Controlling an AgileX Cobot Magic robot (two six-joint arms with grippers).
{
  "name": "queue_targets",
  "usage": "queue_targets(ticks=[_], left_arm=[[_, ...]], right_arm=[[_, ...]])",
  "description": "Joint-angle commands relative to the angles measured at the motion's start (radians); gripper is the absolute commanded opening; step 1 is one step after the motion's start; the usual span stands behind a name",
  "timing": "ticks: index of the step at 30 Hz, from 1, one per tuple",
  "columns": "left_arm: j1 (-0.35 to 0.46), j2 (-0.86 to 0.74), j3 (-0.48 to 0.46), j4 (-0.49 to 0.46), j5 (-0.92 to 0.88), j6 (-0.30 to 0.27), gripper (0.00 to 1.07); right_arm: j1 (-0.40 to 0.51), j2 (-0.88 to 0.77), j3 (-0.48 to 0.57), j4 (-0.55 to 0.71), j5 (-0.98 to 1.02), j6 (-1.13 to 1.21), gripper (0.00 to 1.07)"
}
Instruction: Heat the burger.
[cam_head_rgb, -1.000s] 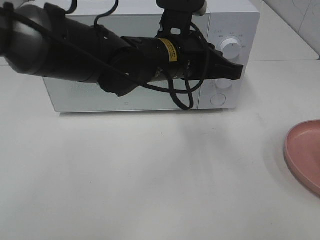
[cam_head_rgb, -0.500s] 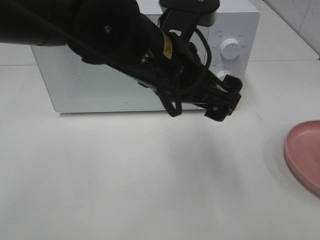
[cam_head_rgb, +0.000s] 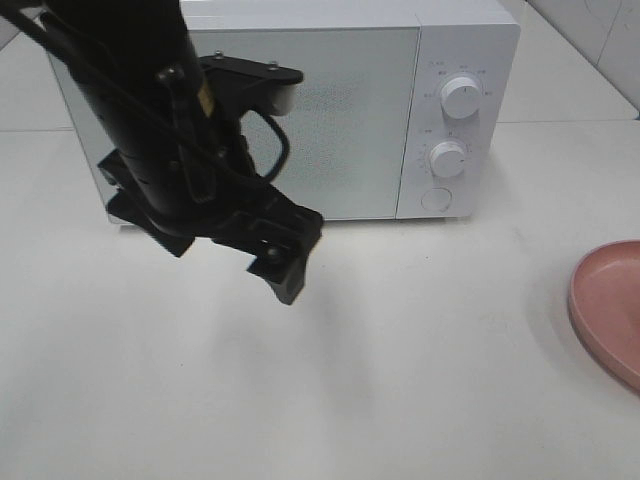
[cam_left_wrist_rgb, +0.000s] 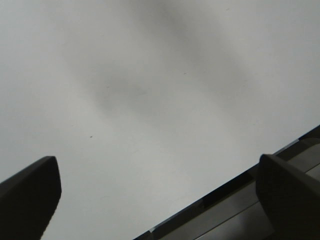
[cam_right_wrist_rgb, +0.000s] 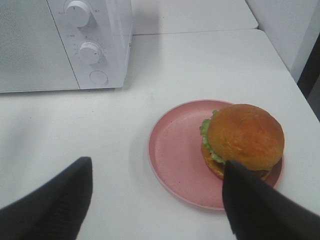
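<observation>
Sitting on the pink plate, the burger lies beneath the right claw, spread apart; left claw likewise apart; microwave dial lettering unreadable.

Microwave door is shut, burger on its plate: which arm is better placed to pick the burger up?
Right. Its open gripper hovers beside the golden-bun burger on the round pink plate; the left gripper, also open, hangs before the white microwave.

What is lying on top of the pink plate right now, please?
The burger sits on the pink plate, toward one side, with lettuce showing beneath the bun. One dark finger of the right gripper covers its near edge, so that part of the patty and the plate beneath cannot be seen.
</observation>
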Motion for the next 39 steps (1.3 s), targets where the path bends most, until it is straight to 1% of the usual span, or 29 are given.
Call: queue_targets(ticks=[1,2,3,5,6,7,8,9,10,11,13,14,15,16,17,19,20,22,23,26,28,29,30,32,33,34,36,37,39], left_arm=[[0.057,-0.031,0.011,-0.037,0.050,0.042,0.99],[0.089,-0.042,0.021,-0.049,0.060,0.054,0.99],[0.089,-0.042,0.021,-0.049,0.060,0.054,0.99],[0.218,-0.116,0.099,-0.083,0.093,0.126,0.99],[0.218,-0.116,0.099,-0.083,0.093,0.126,0.99],[0.249,-0.137,0.125,-0.088,0.092,0.139,0.99],[0.337,-0.187,0.189,-0.100,0.087,0.157,0.99],[0.337,-0.187,0.189,-0.100,0.087,0.157,0.99],[0.387,-0.216,0.220,-0.111,0.087,0.165,0.99],[0.387,-0.216,0.220,-0.111,0.087,0.165,0.99],[0.579,-0.332,0.315,-0.142,0.088,0.225,0.99],[0.579,-0.332,0.315,-0.142,0.088,0.225,0.99],[0.634,-0.363,0.337,-0.148,0.089,0.240,0.99],[0.745,-0.416,0.370,-0.156,0.094,0.264,0.99],[0.745,-0.416,0.370,-0.156,0.094,0.264,0.99],[0.869,-0.500,0.411,-0.167,0.114,0.260,0.99],[0.869,-0.500,0.411,-0.167,0.114,0.260,0.99],[0.931,-0.592,0.439,-0.166,0.113,0.258,0.99],[0.931,-0.592,0.439,-0.166,0.113,0.258,0.99],[0.940,-0.685,0.476,-0.162,0.110,0.262,0.99],[0.940,-0.785,0.534,-0.156,0.082,0.281,0.98],[0.940,-0.785,0.534,-0.156,0.082,0.281,0.98],[0.940,-0.865,0.588,-0.152,0.046,0.293,0.98],[0.940,-0.897,0.612,-0.152,0.028,0.293,0.98],[0.940,-0.974,0.670,-0.151,-0.010,0.293,0.98],[0.940,-0.974,0.670,-0.151,-0.010,0.293,0.98],[0.940,-1.093,0.746,-0.147,-0.061,0.293,0.98],[0.940,-1.093,0.746,-0.147,-0.061,0.293,0.98],[0.940,-1.215,0.770,-0.144,-0.093,0.293,0.98]], right_arm=[[-0.006,-0.025,0.003,-0.003,-0.008,-0.008,0.71],[-0.006,-0.025,0.003,-0.003,-0.008,-0.008,0.71],[-0.006,-0.025,0.003,-0.003,-0.008,-0.008,0.71],[-0.006,-0.025,0.003,-0.003,-0.008,-0.008,0.71],[-0.006,-0.025,0.003,-0.003,-0.008,-0.008,0.71],[-0.006,-0.025,0.003,-0.003,-0.008,-0.008,0.71],[-0.006,-0.025,0.003,-0.003,-0.008,-0.008,0.71],[-0.006,-0.025,0.003,-0.003,-0.008,-0.008,0.71],[-0.006,-0.025,0.003,-0.003,-0.008,-0.008,0.71],[-0.006,-0.025,0.003,-0.003,-0.008,-0.008,0.71],[-0.006,-0.025,0.003,-0.003,-0.008,-0.008,0.71],[-0.006,-0.025,0.003,-0.003,-0.008,-0.008,0.71],[-0.006,-0.025,0.003,-0.003,-0.008,-0.008,0.71],[-0.006,-0.025,0.003,-0.003,-0.008,-0.008,0.71],[-0.006,-0.025,0.003,-0.003,-0.008,-0.008,0.71],[-0.006,-0.025,0.003,-0.003,-0.008,-0.008,0.71],[-0.006,-0.025,0.003,-0.003,-0.008,-0.008,0.71],[-0.006,-0.025,0.003,-0.003,-0.008,-0.008,0.71],[-0.006,-0.025,0.003,-0.003,-0.008,-0.008,0.71],[-0.006,-0.025,0.003,-0.003,-0.008,-0.008,0.71],[-0.006,-0.025,0.003,-0.003,-0.008,-0.008,0.71],[-0.006,-0.025,0.003,-0.003,-0.008,-0.008,0.71],[-0.006,-0.025,0.003,-0.003,-0.008,-0.008,0.71],[-0.006,-0.025,0.003,-0.003,-0.008,-0.008,0.71],[-0.006,-0.025,0.003,-0.003,-0.008,-0.008,0.71],[-0.006,-0.025,0.003,-0.003,-0.008,-0.008,0.71],[-0.006,-0.025,0.003,-0.003,-0.008,-0.008,0.71],[-0.006,-0.025,0.003,-0.003,-0.008,-0.008,0.71],[-0.006,-0.026,0.003,-0.002,-0.008,-0.007,0.71]])
